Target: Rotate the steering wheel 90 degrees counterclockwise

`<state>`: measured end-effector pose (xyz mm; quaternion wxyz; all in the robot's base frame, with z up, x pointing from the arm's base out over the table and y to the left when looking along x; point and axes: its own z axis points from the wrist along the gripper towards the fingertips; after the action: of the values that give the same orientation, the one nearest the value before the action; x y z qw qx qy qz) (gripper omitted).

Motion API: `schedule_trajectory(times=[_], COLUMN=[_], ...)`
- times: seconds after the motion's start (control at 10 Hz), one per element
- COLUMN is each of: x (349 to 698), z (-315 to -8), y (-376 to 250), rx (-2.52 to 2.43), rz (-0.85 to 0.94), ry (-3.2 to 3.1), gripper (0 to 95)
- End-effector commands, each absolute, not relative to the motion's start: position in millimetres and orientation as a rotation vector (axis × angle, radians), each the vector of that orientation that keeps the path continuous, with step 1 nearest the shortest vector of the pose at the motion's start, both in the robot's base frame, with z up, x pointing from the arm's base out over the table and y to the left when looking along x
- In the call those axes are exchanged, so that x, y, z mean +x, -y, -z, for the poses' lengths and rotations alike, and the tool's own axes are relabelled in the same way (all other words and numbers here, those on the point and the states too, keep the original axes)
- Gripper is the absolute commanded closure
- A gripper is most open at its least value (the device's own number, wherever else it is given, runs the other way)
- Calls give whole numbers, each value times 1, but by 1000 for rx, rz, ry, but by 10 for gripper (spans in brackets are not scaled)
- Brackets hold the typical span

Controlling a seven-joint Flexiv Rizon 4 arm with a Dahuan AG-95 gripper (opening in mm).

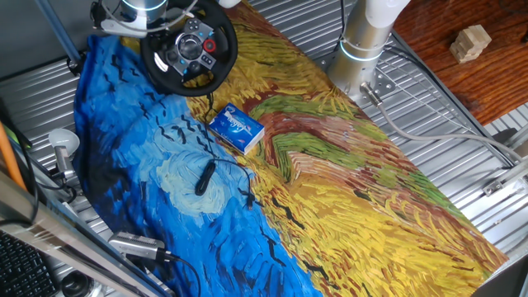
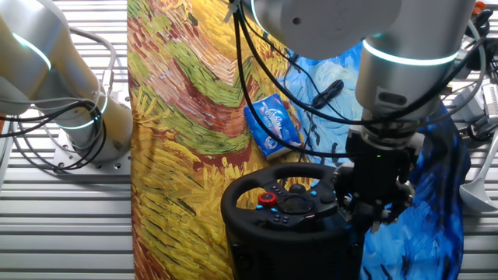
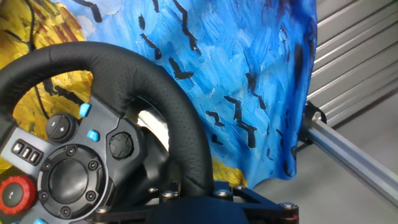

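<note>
Black thick-rimmed steering wheel (image 1: 189,51) w/ silver-grey spokes & a central hub: red round knob, small blue-lit buttons, dark dials. In the hand view the rim (image 3: 158,99) shows stitched leather-like texture; red knob sits low-left of the hub. Wheel stands at one end of the counter (image 1: 355,190), on the painted cloth (image 1: 330,165) (blue swirls one side, yellow/green/brown strokes the other).

Gripper (image 2: 373,206) is right at the wheel's rim, on the blue-cloth side of the wheel; arm body (image 2: 405,78) grey w/ a glowing ring. Jaws: can't tell if they're wide, narrow or clamping the rim, since the fingers are hidden behind the hand in one fixed view, dark against the dark wheel in the other & out of frame in the hand view.

Blue box (image 1: 236,129) lies flat near the wheel, apart from it, toward mid-cloth; white script on the lid, too small to read. Black cable w/ a small dark plug piece (image 1: 204,177) lies beyond the box from the wheel.
</note>
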<state>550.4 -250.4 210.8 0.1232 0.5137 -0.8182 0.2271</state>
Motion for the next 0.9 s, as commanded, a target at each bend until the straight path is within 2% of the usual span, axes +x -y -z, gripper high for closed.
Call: schedule_trajectory(times=[0.1,0.9], x=[551,552], z=[-210,-204], y=[249,241], rx=[1522,1615], rz=[-658,-609], ry=[2362,2302], gripper=[950,950])
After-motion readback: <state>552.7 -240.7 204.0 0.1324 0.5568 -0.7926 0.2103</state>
